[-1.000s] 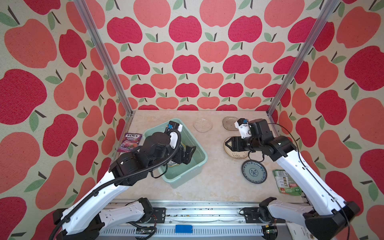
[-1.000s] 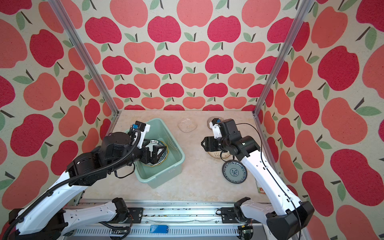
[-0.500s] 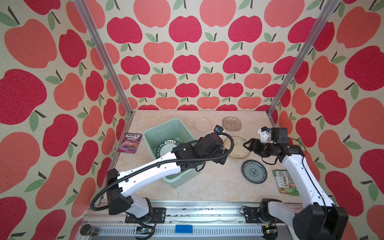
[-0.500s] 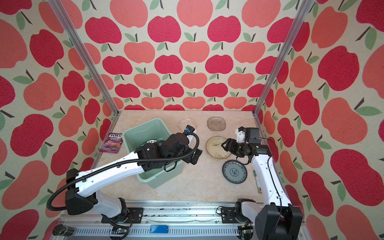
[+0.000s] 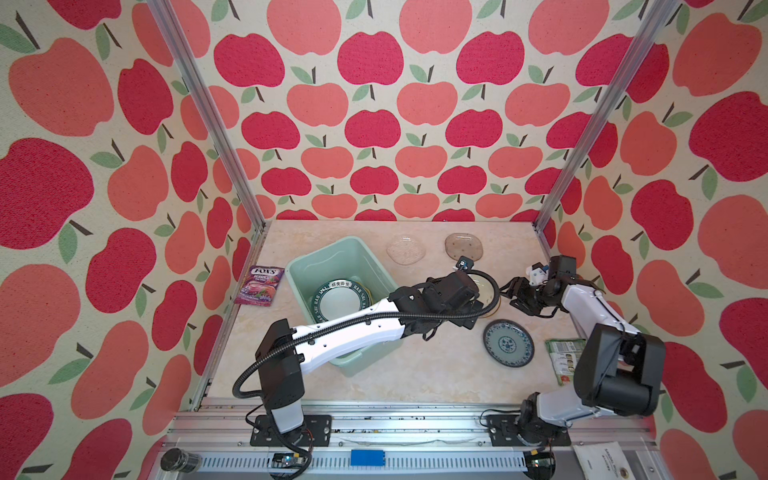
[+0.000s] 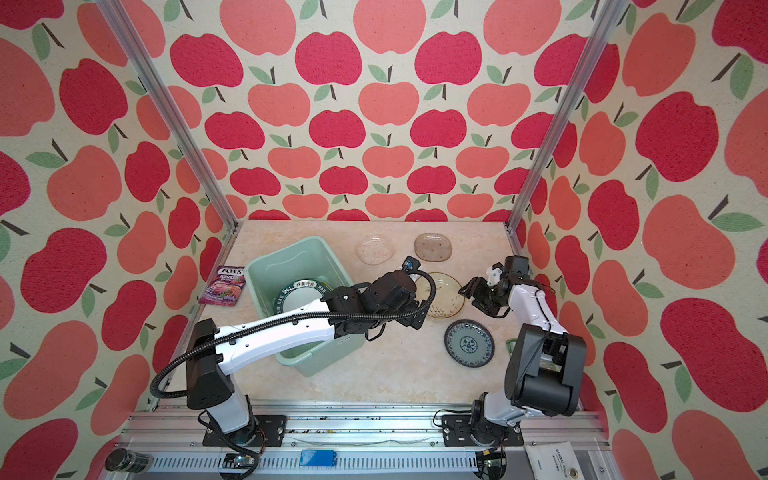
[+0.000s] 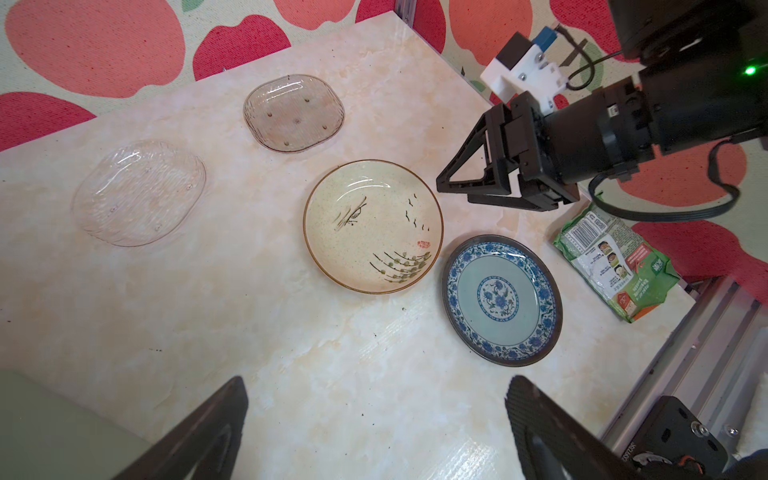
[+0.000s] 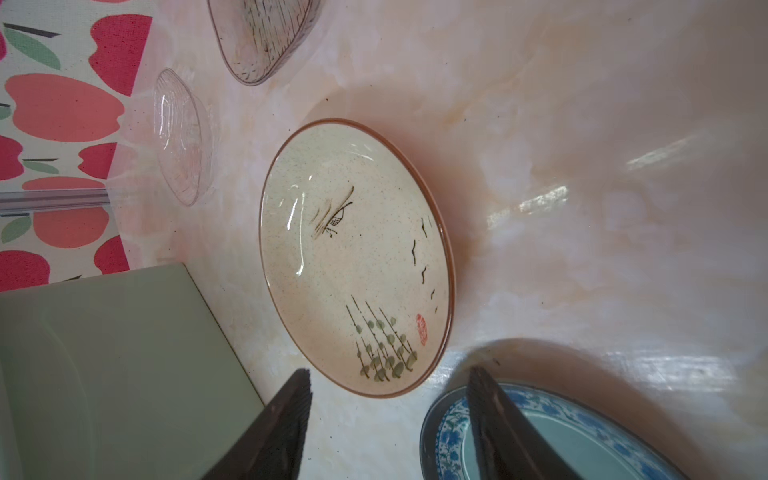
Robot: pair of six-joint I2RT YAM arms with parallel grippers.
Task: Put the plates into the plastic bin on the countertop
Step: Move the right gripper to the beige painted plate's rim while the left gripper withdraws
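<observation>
Both top views look down from afar; wrist views share the cream plate (image 7: pixel 372 226).

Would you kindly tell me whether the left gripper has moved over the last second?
Yes. The left gripper has swung right, from above the green bin, and now hangs open beside the cream plate.
</observation>
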